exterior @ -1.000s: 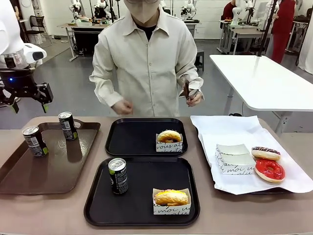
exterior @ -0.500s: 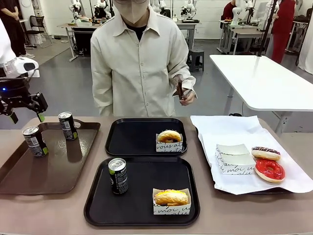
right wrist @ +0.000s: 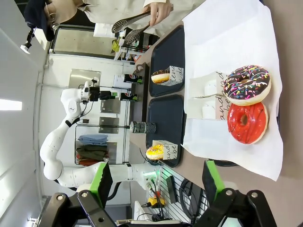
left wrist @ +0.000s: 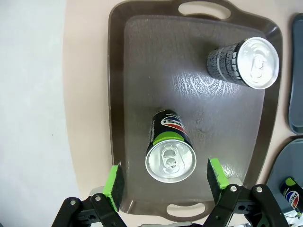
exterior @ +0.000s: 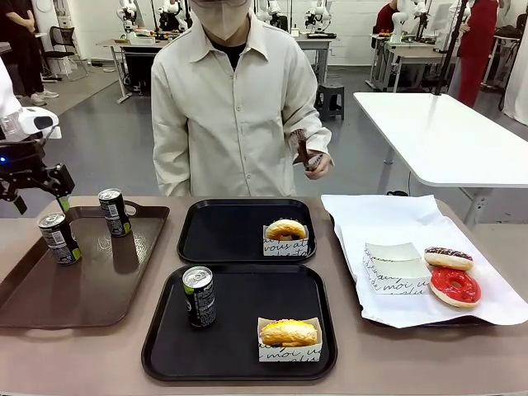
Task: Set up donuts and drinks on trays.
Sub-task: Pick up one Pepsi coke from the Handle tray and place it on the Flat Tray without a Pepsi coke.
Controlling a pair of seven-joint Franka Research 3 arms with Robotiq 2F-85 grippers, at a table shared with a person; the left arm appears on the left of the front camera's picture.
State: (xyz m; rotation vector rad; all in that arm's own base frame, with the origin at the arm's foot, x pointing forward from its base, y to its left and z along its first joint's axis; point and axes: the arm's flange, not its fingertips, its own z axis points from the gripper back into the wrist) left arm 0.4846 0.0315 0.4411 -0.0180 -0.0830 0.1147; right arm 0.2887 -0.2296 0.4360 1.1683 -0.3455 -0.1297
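Two black trays lie mid-table. The near tray (exterior: 165,346) holds a dark can (exterior: 199,296) and a glazed donut in a paper sleeve (exterior: 289,337). On the far tray (exterior: 216,239) sits another sleeved glazed donut (exterior: 286,233). Two more cans (exterior: 59,238) (exterior: 114,212) stand on a brown tray (exterior: 74,297). My left gripper (exterior: 40,200) hangs open above the left can (left wrist: 170,151), its green pads on either side of the can's top. My right gripper (right wrist: 156,182) is open and holds nothing; it looks across a chocolate-sprinkled donut (right wrist: 247,85) and a red-iced donut (right wrist: 244,122).
A white-paper-lined tray (exterior: 388,214) at the right carries the chocolate donut (exterior: 448,257), the red donut (exterior: 454,285) and folded paper sleeves (exterior: 394,266). The person stands behind the far tray with tongs (exterior: 304,153) in one hand. Bare tabletop runs along the front edge.
My left gripper has moved left and down, closer above the left can on the brown tray. The person has straightened up, and the free hand has dropped out of sight.
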